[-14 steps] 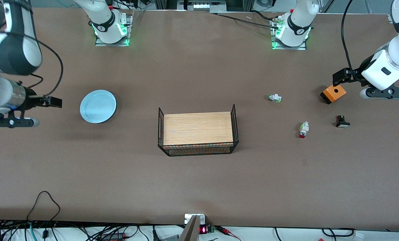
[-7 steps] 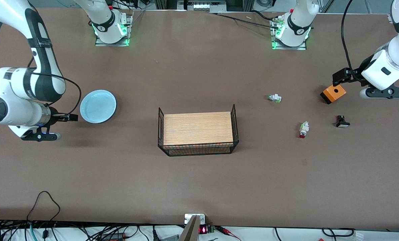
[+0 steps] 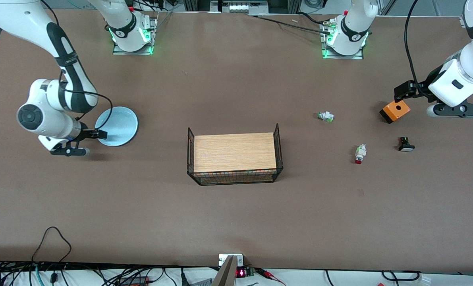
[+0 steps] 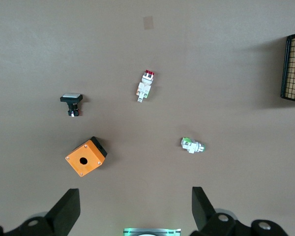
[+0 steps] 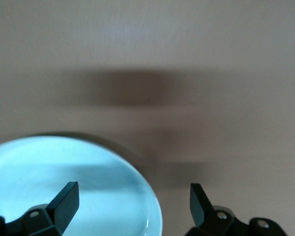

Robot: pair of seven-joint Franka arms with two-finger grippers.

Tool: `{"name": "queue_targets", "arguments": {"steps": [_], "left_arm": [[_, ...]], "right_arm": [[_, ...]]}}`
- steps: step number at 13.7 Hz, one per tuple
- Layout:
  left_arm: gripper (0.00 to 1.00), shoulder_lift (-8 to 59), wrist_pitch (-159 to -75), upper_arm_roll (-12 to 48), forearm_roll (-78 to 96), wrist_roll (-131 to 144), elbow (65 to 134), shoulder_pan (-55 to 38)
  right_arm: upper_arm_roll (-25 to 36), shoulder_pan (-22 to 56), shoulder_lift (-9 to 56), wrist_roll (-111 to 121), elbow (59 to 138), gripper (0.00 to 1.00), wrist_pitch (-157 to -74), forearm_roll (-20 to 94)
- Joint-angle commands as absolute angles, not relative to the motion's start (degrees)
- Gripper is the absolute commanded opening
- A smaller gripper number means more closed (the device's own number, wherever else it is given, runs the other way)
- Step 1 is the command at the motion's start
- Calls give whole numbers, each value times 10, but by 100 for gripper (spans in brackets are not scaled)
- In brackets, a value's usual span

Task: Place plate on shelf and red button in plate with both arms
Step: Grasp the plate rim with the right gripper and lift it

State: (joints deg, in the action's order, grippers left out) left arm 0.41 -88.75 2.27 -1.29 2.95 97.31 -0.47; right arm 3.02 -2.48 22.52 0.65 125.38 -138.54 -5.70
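The right gripper (image 3: 86, 140) is hanging low at the right arm's end of the table, its fingers (image 5: 64, 202) spread wide and gripping nothing — one fingertip is lying over the rim of the plate (image 3: 119, 126), the other over bare table beside it. The plate, light blue and shallow, is sitting flat on the table (image 3: 236, 214), near that end. At mid-table a wire basket (image 3: 234, 158) with a wooden board in it is standing upright. Toward the left arm's end, a green-tipped white switch (image 3: 325, 116) is lying on the table; nearer the front camera than it, the red button (image 3: 360, 153) is lying on its side, red cap pointing toward the camera. A black-and-white button (image 3: 406, 144) is resting beside it, and an orange box (image 3: 395, 111) is sitting farther from the camera. The left gripper (image 3: 413, 97) is waiting over the table just beside the orange box — fingers (image 4: 66, 210) wide apart, empty.
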Motion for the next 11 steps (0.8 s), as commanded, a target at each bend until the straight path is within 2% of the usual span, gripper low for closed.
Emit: {"name": "queue_targets", "arguments": {"steps": [1, 3, 4, 8, 11], "left_arm": [[100, 4, -876, 24, -9, 15, 963, -1], [100, 4, -875, 24, -9, 15, 963, -1], [100, 4, -875, 24, -9, 15, 963, -1], [100, 4, -875, 24, -9, 15, 963, -1], [100, 4, -875, 24, -9, 15, 963, -1]], "right_arm": [[24, -33, 200, 14, 1297, 75, -1405, -65], [24, -45, 194, 43, 1304, 40, -1398, -65], [24, -52, 192, 57, 1304, 28, -1379, -65], [23, -61, 190, 59, 1304, 8, -1349, -64], [23, -60, 190, 60, 1304, 0, -1347, -64]]}}
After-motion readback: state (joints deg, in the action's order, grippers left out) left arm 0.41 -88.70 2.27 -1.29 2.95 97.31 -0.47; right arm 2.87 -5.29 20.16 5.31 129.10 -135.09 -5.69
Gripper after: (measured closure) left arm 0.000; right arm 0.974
